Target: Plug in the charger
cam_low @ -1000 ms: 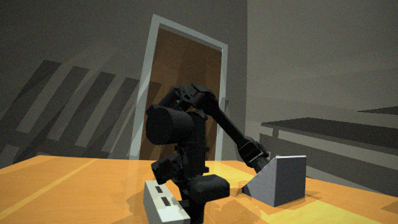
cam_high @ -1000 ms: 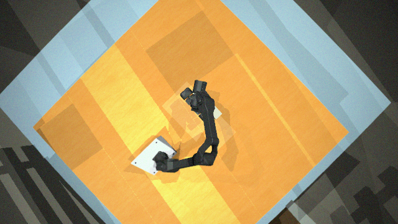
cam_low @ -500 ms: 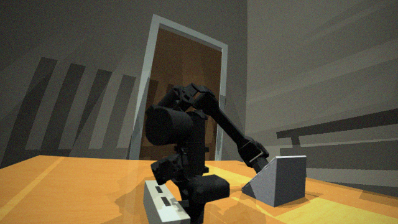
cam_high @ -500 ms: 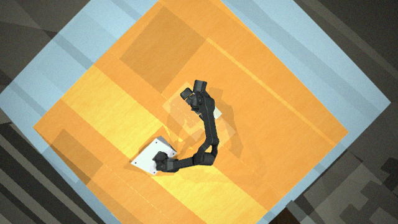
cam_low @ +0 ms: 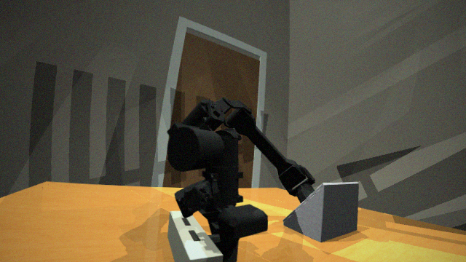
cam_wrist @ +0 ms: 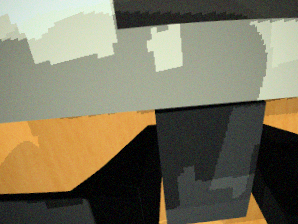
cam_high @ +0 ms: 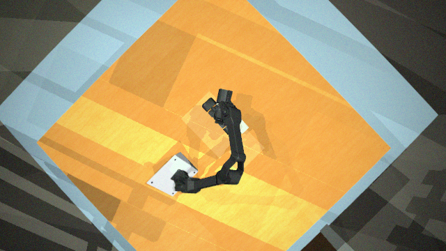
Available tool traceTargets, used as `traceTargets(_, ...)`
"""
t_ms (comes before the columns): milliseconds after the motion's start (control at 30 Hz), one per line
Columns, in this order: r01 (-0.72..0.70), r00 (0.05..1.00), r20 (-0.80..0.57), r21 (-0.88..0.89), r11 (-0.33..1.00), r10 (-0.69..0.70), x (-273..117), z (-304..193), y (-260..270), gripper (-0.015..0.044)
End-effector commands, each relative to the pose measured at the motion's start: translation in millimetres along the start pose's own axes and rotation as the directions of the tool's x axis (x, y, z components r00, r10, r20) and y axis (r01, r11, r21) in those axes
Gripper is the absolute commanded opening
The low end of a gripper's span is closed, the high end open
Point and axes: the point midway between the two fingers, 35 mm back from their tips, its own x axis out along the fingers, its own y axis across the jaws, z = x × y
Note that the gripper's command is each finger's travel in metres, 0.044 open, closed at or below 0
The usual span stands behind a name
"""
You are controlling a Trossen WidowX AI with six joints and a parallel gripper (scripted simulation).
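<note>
The white power strip (cam_high: 244,127) (cam_wrist: 75,90) lies under the arm's wrist. The exterior view shows the power strip (cam_low: 175,236) with two dark outlets in its top face. One dark outlet (cam_wrist: 200,10) is cut off by the top edge of the wrist view. My gripper (cam_wrist: 192,131) is shut on the dark grey charger (cam_wrist: 200,135). In the wrist view the charger's upper end meets the strip's near edge, below the dark outlet. The prongs are hidden, and I cannot tell whether charger and strip touch. In the top and exterior views the arm hides most of the charger.
The arm's base stands on a pale wedge-shaped mount (cam_high: 162,179) (cam_low: 338,211). The orange table (cam_high: 296,115) (cam_low: 91,207) has a light blue border (cam_high: 348,42). Bright patches and shadows cross the table and the strip.
</note>
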Motion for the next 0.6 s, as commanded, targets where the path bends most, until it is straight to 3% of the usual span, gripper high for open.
traceTargets(0, -0.008, 1.000, 0.024, 0.015, 1.000, 0.007, -3.7, 10.3, 0.3, 0.0000)
traceTargets(567, -0.008, 1.000, 0.025, 0.015, 1.000, 0.007, -6.7, 16.5, -0.1, 0.0000)
